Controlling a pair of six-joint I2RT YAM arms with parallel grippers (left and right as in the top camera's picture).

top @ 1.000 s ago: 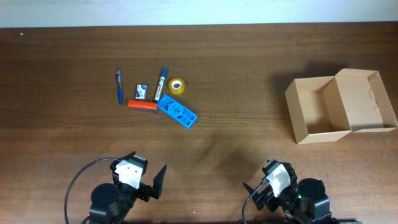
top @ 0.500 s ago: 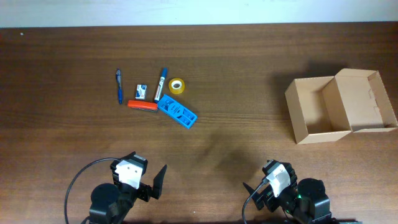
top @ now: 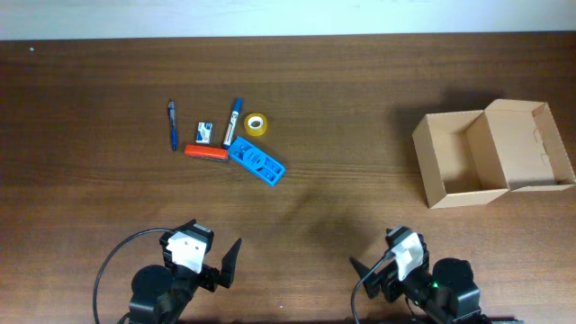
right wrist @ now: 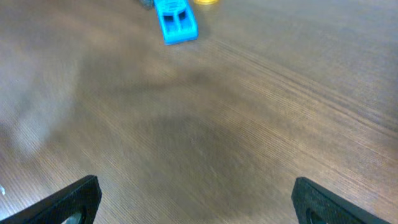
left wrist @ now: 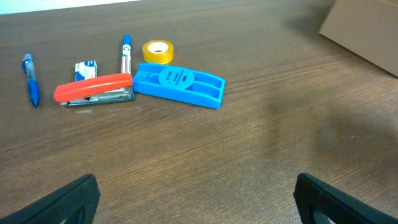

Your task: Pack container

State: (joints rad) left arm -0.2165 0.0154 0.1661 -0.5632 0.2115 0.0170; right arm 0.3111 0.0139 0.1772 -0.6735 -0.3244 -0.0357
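Two grippers are seen near 6 o'clock, the left gripper (left wrist: pixel 198 200) and the right gripper (right wrist: pixel 195 200), each spread wide with nothing held. Toward 10 o'clock on the table (top: pixel 360 90), a red stapler (top: pixel 206 152), a blue plastic piece (top: pixel 256 161), perhaps a tape dispenser, and a yellow tape roll (top: pixel 256 123) are clustered. The container (top: pixel 447 153) is set at 3 o'clock, its lid laid open.
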